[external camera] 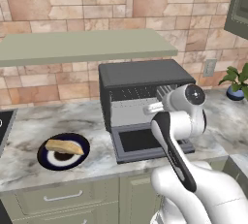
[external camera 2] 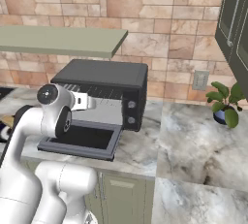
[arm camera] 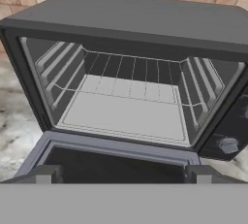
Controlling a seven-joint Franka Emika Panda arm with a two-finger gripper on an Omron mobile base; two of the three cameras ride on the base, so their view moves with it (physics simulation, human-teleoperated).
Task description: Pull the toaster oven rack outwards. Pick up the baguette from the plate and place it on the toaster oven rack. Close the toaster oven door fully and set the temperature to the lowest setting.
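One oven (external camera: 140,75) on the counter (external camera: 29,121), and one door (external camera: 145,143) hanging open off its front. One rack (arm camera: 128,89) inside. Two knobs (external camera 2: 130,112) show on the right panel, stacked one over the other. One plate (external camera: 46,157) near the counter's front edge, one baguette (external camera: 64,146) on it. One potted plant (external camera 2: 224,104) toward the back right corner. One wall outlet (external camera 2: 199,80) on the brick. Two shelves (external camera: 87,43) above. Two drawer handles (external camera: 62,197) under the counter's front edge, one above the other.
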